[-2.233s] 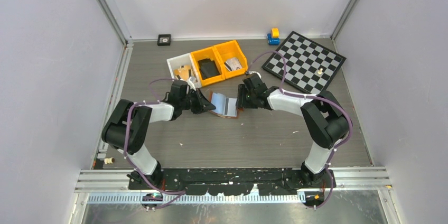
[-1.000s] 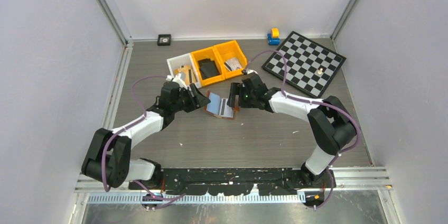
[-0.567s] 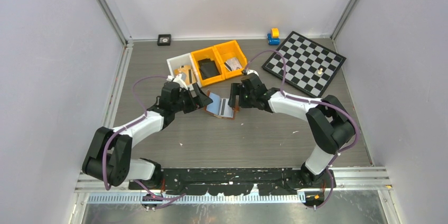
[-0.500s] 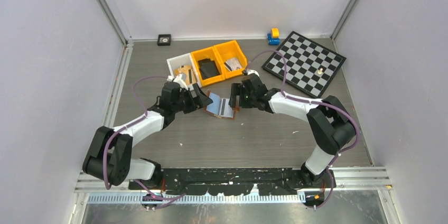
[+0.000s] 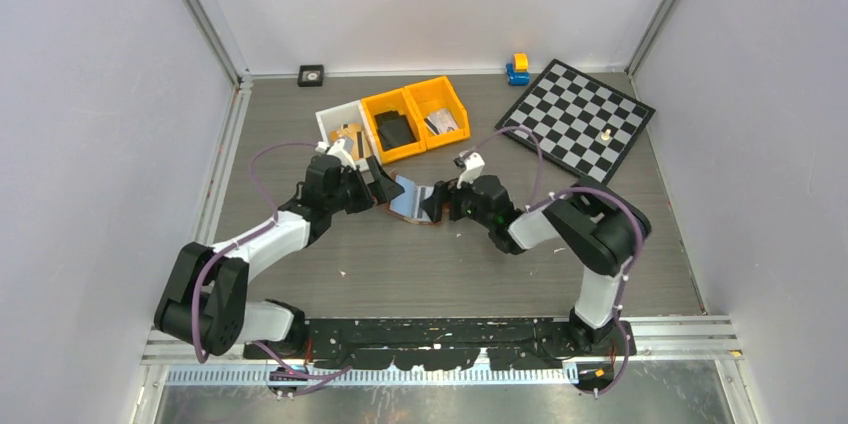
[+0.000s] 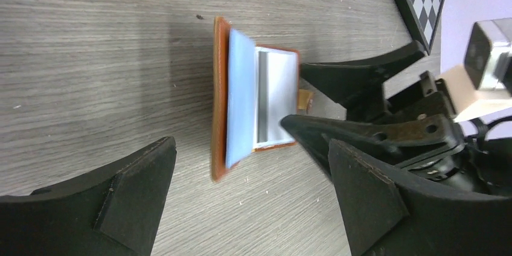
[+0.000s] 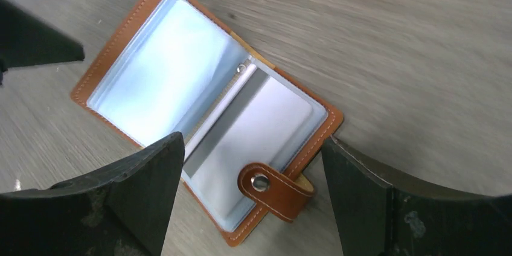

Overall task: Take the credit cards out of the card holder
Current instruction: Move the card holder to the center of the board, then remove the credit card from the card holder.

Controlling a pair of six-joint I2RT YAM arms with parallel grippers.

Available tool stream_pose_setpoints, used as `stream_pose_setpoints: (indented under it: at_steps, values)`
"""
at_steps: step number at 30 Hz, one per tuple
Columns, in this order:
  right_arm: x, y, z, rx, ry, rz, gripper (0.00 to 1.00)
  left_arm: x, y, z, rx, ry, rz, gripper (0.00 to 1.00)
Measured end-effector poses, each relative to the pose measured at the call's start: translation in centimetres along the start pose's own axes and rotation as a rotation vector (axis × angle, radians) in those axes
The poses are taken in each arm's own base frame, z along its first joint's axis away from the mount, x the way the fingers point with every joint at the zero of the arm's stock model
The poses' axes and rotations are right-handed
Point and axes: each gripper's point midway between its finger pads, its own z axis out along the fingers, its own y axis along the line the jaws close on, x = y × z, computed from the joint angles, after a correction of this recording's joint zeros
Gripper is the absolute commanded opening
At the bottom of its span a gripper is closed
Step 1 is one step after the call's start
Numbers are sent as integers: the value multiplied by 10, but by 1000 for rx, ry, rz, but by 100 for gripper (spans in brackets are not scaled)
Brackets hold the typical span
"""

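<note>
**Lying open between two spread grippers: card holder, cards not yet out**

At the left, the left gripper has its fingers spread wide and grips nothing. It points at the holder's left edge and sits just short of it.

The card holder lies open, its left cover standing up, on the wood-grain table, mid-table and just in front of the yellow bins. Its pale blue inside faces up. Clear sleeves cover both halves. A whitish-grey credit card with a dark stripe shows in the right-hand sleeve. The snap tab sticks out at the right edge.

To the right, the right gripper is also wide apart and empty. Its fingers straddle the holder's right edge, but whether they touch it cannot be told.

The holder looks light and floppy, likely to slide or fold if pulled. The card is probably thin, stiff and slick under glossy plastic. One gripper would best pin the leather border while the other pinches the card's exposed edge at the sleeve mouth near the spine.
</note>
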Motion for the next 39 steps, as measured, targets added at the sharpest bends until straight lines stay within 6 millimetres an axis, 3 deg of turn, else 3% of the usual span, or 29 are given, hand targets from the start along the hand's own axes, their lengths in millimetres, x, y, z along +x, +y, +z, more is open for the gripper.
stream_pose_setpoints:
  at_steps: [4, 9, 12, 18, 23, 25, 30, 33, 36, 39]
  values:
    - [4, 32, 26, -167, -24, -153, 89, -6, -3, -4, 4, -27, 18, 100]
    - [24, 73, 35, -296, 10, -326, 89, -7, -3, -4, 2, -30, 20, 100]
    - [26, 82, 44, -324, 21, -355, 89, -7, -3, -4, 3, -30, 20, 100]
    - [16, 69, 54, -242, 2, -357, 89, -7, -3, -4, 2, -30, 19, 100]
    - [8, 32, 24, -41, -29, -330, 89, -4, -1, -4, -7, -20, 15, 100]
    - [-9, 23, 11, 43, -46, -305, 90, -2, 1, -5, -18, -10, 11, 100]
    - [-78, 23, -19, 207, -120, -200, 90, 3, 8, -3, -53, 20, 3, 100]
    - [-100, 30, -22, 239, -114, -155, 87, 3, 10, 0, -70, 35, 0, 100]
    - [-95, 32, -15, 248, -45, -144, 82, 5, 13, 4, -88, 55, 1, 100]
    - [-67, 32, -7, 229, 64, -140, 81, 9, 18, 9, -120, 87, 14, 100]
